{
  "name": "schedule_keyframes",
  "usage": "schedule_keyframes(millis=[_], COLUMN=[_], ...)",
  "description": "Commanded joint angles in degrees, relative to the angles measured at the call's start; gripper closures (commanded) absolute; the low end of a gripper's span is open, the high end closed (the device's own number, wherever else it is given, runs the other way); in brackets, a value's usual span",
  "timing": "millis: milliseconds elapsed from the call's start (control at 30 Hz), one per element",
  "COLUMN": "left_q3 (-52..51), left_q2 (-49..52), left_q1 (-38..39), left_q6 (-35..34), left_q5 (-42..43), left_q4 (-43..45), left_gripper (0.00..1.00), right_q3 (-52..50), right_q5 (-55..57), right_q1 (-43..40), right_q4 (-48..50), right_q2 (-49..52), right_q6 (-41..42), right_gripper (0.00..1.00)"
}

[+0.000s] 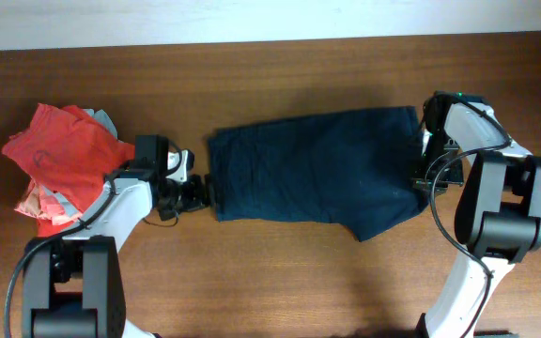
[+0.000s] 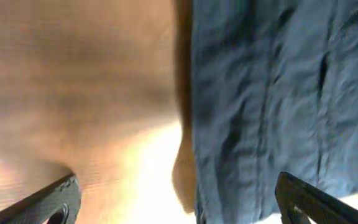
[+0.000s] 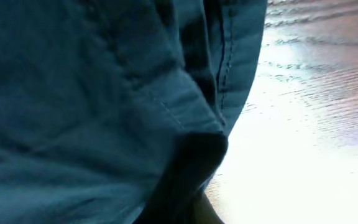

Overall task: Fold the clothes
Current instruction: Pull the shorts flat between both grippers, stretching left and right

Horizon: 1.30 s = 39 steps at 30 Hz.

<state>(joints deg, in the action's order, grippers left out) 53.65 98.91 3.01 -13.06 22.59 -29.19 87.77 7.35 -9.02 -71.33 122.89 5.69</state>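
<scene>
Clothes laid flat at centre of worktop, one arm at each end, likely for an end-to-end fold. Left claw spread wide, straddling the left hem, seemingly poised to pinch. Right claw close against right edge, pinching it

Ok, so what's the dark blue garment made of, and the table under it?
The navy garment looks like woven cloth, perhaps cotton, matte: soft wrinkles and stitched seams show. The table looks like wood or wood-look laminate, smooth and slightly glossy: brown grain lines and bright glare.
</scene>
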Motion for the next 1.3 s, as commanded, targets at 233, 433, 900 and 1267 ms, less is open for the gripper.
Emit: schedule_keyframes(millis=[233, 433, 900, 1267], left_q3=[-0.92, -0.96, -0.94, -0.68], left_q2=[0.50, 1.31, 15.04, 5.57], left_q1=[3.69, 6.38, 6.64, 0.98], left_q6=[0.28, -2.84, -5.75, -3.19], left_q5=[3.08, -2.71, 13.70, 11.37], left_q4=[5.88, 7.96, 21.70, 13.88], left_gripper=[0.01, 0.01, 0.51, 1.00], right_q3=[-0.46, -0.46, -0.46, -0.46], right_q5=[1.05, 1.03, 1.01, 0.59], right_q1=[0.85, 0.85, 0.85, 0.74], right_q4=[0.09, 0.07, 0.07, 0.15], right_q2=[0.72, 0.72, 0.72, 0.57], right_q6=[0.79, 0.79, 0.79, 0.79], right_gripper=[0.95, 0.95, 0.95, 0.91])
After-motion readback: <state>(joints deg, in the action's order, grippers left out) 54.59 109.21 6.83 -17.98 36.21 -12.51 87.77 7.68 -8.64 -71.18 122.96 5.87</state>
